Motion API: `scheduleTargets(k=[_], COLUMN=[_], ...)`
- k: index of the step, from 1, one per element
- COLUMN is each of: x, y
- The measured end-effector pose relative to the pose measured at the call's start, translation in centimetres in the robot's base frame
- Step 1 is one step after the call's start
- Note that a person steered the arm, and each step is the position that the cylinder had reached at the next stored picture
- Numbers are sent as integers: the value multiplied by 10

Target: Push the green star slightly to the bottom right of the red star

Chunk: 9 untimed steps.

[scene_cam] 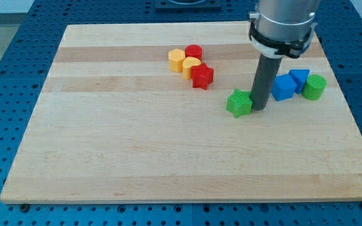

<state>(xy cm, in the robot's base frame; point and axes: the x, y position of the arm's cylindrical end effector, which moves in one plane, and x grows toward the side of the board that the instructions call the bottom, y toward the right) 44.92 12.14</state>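
The green star [238, 103] lies on the wooden board to the right of the middle. The red star [202, 76] lies up and to the left of it, a short gap away. My tip [258, 110] stands right at the green star's right side, touching or nearly touching it. The rod rises from there to the arm's grey wrist at the view's top.
A yellow hexagon-like block [176, 59], a yellow heart-like block [191, 66] and a red cylinder [193, 51] cluster just up-left of the red star. To the right of my tip are two blue blocks [284, 87] [299, 78] and a green cylinder [314, 87]. The board's right edge [351, 113] is near.
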Motion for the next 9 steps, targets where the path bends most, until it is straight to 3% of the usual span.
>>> scheduleTargets(k=[1, 3, 6, 9], x=[3, 63, 58, 25], y=[12, 61, -6, -11])
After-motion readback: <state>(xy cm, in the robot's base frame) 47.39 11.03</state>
